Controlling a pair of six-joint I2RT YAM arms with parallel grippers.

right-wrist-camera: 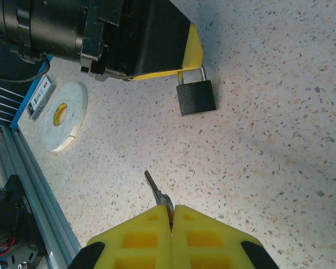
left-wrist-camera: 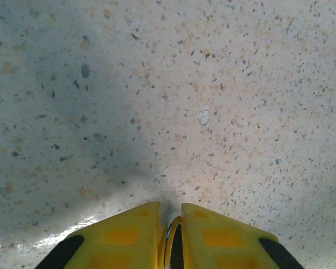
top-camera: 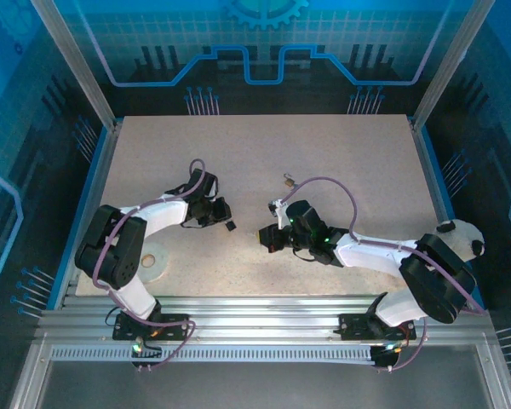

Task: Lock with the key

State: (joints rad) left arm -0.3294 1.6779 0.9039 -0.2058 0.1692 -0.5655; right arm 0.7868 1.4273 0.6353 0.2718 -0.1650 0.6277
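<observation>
**Entry: lock/key staging, 2 arms engaged**

- left gripper: yellow fingers pressed together on the shackle of the padlock. The black body sits below the fingertips. Judged reason: pinching the shackle leaves the body and its bottom face free for the other arm to approach.
- In the left wrist view a thin metal loop shows in the narrow slit between the 2 pads, with speckled table beyond.
- right gripper: jaws pinched tight on the bow of the key, with the blade sticking out ahead of the fingertips. Judged reason: holding the bow leaves the whole blade free to go in.
- Relative position: the padlock lies ahead of the key and off to one side, apart from it, with bare table between. The blade points somewhat away from the lock body, not at its base, so it will probably need re-aiming before insertion.
- Uncertain: I cannot tell whether the body rests on the table or hangs just above it. The keyhole is not visible.
- Tape roll lies near the table's edge, well apart from both.
</observation>
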